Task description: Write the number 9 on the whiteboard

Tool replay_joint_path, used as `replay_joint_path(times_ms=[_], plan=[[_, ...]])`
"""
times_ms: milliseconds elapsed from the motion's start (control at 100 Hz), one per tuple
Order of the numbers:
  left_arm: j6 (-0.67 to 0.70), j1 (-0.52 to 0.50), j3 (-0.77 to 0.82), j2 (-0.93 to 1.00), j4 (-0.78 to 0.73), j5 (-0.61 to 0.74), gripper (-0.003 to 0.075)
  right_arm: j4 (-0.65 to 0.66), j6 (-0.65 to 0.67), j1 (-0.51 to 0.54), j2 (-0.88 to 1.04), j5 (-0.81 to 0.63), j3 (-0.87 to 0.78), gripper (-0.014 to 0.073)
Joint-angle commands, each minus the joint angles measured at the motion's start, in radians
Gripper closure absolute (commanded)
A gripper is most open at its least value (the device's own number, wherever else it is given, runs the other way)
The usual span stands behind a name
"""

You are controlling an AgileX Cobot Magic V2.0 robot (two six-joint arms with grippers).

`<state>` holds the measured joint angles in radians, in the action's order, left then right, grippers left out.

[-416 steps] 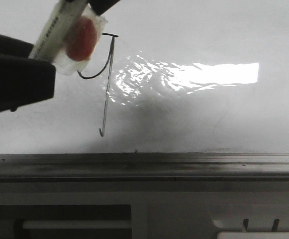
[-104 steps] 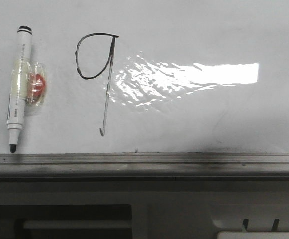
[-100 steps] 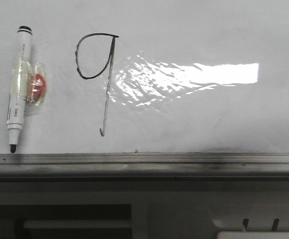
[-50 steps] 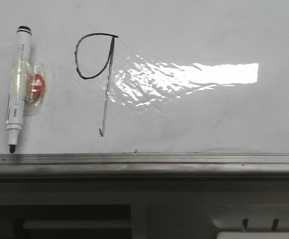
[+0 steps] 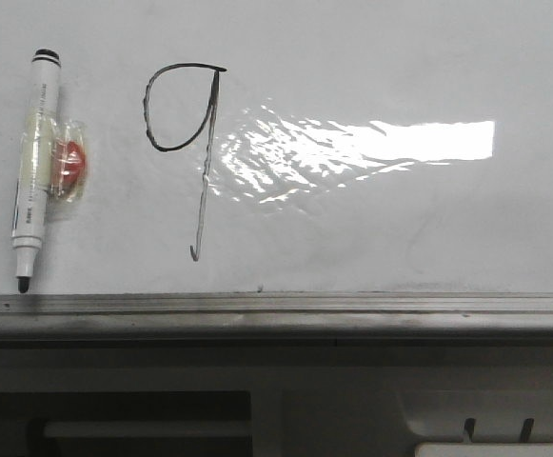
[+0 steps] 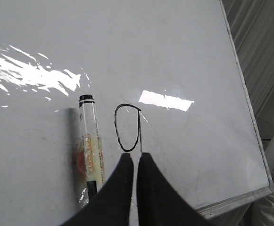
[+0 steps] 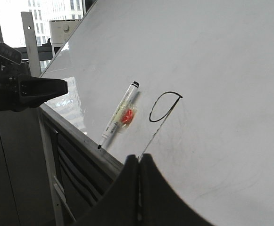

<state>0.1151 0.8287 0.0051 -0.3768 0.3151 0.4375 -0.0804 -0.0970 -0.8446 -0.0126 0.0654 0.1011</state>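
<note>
Since the number 9 [image 5: 188,143] is drawn, you are at the end.
It sits on the whiteboard [image 5: 400,219], beside the marker [image 5: 36,162]. Left gripper [image 6: 134,157] and right gripper [image 7: 138,159] are clenched and empty; just keep both away.

Front close — wrists higher; all share whiteboard [image 5: 371,219].

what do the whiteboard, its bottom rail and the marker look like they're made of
The whiteboard looks like a glossy coated panel: it throws a bright, rippled glare. Its rail seems brushed metal, silver-grey with a dull sheen. The marker looks like white plastic with a black end; clear tape or film appears wrapped around its middle, holding something red.
</note>
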Motion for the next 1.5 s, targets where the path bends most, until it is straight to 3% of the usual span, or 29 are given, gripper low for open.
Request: replay_joint_path(times_ms=[0,180,310,610,790,1180,1380,1490], plan=[[0.005,0.002,0.002,-0.006,-0.008,0.071,0.074,0.007,-0.008,-0.003,-0.009,-0.08,0.027,0.0663],[0.005,-0.008,0.041,0.046,-0.037,0.056,0.074,0.007,-0.008,-0.003,-0.009,-0.08,0.027,0.0663],[0.005,-0.074,0.041,0.161,-0.088,-0.087,0.074,0.007,-0.008,-0.003,-0.009,-0.08,0.027,0.0663],[0.005,-0.418,0.041,0.335,-0.169,-0.391,0.074,0.007,-0.008,-0.003,-0.009,-0.08,0.027,0.0663],[0.003,-0.572,0.041,0.382,-0.278,-0.444,0.074,0.007,-0.008,-0.003,-0.009,-0.08,0.027,0.0663],[-0.021,-0.821,0.041,0.409,-0.304,-0.55,0.074,0.007,-0.008,-0.003,-0.009,-0.08,0.027,0.0663],[-0.021,-0.866,0.041,0.409,-0.304,-0.727,0.074,0.007,-0.008,-0.003,-0.009,-0.08,0.027,0.0663],[-0.021,-0.866,0.041,0.409,-0.302,-0.734,0.074,0.007,-0.008,-0.003,-0.009,-0.08,0.027,0.0663]])
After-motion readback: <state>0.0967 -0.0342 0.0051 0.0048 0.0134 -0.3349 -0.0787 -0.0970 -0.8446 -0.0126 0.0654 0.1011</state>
